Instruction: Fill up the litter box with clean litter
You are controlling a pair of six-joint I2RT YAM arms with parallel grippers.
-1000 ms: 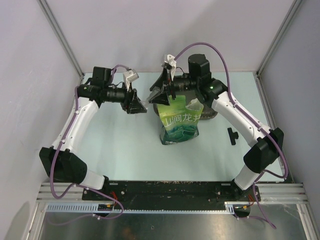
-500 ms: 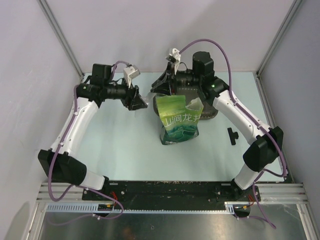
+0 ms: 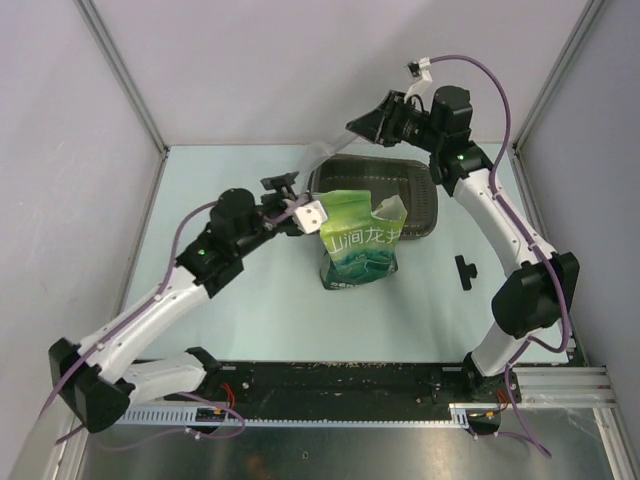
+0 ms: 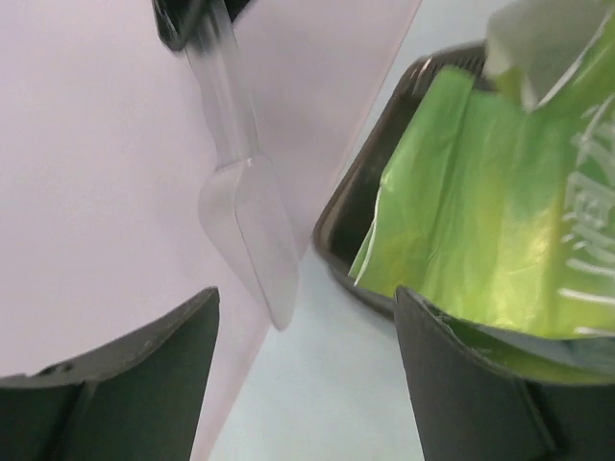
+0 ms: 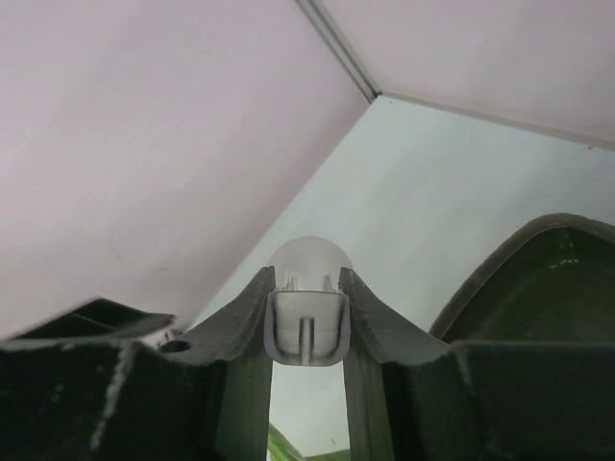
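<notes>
Up beyond green bag [image 3: 362, 240], clear scoop [image 4: 245, 216] was clamped in right hand [image 5: 306, 331]; left hand [image 4: 303, 375] was spread at bag's left edge. Mouth best pinned open before dipping.

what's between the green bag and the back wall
The litter box, right behind the green bag, then bare table to the back wall; top view.

Clear plastic scoop [image 4: 252, 226]; glossy film pouch [image 4: 480, 211]; matt plastic litter box [image 3: 400, 180].
</notes>
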